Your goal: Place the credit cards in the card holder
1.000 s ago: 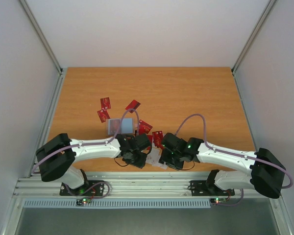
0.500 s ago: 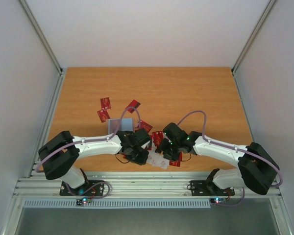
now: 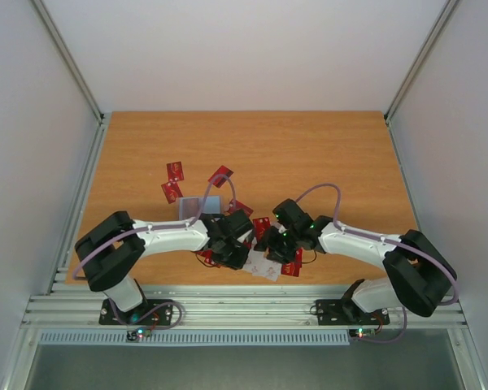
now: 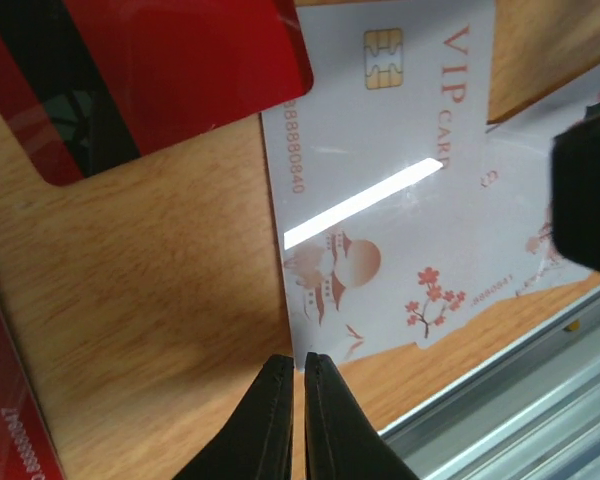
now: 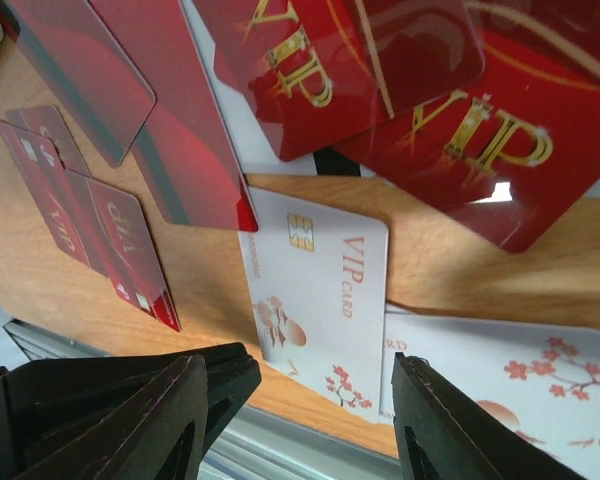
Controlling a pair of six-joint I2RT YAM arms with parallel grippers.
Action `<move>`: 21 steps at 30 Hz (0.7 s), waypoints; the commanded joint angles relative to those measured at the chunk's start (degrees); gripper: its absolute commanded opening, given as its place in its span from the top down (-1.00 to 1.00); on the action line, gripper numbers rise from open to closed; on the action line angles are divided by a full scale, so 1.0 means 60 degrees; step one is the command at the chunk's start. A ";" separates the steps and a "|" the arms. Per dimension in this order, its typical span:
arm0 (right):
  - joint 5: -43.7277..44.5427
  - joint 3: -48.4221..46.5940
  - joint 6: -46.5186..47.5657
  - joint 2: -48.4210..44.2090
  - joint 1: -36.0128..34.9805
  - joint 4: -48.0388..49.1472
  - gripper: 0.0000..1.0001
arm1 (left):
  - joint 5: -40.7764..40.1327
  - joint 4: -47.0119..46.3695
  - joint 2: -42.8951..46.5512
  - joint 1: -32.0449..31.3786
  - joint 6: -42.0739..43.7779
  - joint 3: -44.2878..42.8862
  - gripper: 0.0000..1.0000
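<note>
Credit cards lie scattered on the wooden table: red ones (image 3: 175, 171) at the left and a pile (image 3: 262, 227) between my arms. The greyish card holder (image 3: 192, 203) lies behind my left arm, partly hidden. My left gripper (image 4: 298, 362) is shut, its tips down at the corner of a white VIP card (image 4: 380, 190); I cannot tell whether the corner is pinched. My right gripper (image 5: 320, 370) stands open above that same white card (image 5: 320, 300), holding nothing. A second white card (image 5: 510, 370) lies beside it, and red cards (image 5: 360, 60) overlap just beyond.
The table's near edge and metal rail (image 4: 520, 400) run just in front of the white cards. My two grippers (image 3: 237, 253) (image 3: 276, 248) are close together over the pile. Red cards (image 5: 110, 230) also lie to the left in the right wrist view.
My left gripper has shut. Both arms have moved inward and forward over the card pile near the table's front edge.
</note>
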State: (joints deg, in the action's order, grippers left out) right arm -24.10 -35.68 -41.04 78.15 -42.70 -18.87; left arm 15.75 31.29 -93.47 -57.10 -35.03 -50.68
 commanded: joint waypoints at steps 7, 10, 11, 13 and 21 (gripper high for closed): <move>-0.0788 0.0007 0.0837 0.0407 0.0697 0.0398 -0.03 | 0.0294 -0.0853 -0.0654 0.0025 0.0394 0.0075 0.85; -0.0986 -0.0135 0.1109 0.0679 0.0786 0.0415 -0.02 | 0.0240 -0.0767 -0.0726 0.0035 0.0493 0.0028 0.86; -0.1011 -0.0220 0.1219 0.0784 0.0788 0.0369 -0.02 | 0.0213 -0.0744 -0.0756 0.0026 0.0503 0.0024 0.86; -0.0993 -0.0402 0.1447 0.0978 0.0795 0.0218 -0.02 | 0.0133 -0.0668 -0.0817 0.0027 0.0558 0.0037 0.88; -0.0963 -0.0782 0.2342 0.1507 0.1013 -0.0084 -0.01 | 0.0136 -0.0745 -0.1074 0.0029 0.0710 0.0320 0.94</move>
State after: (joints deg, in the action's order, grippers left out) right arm -29.30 -38.79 -31.16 86.06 -37.69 -18.37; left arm 17.80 27.70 -96.60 -56.86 -32.40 -50.65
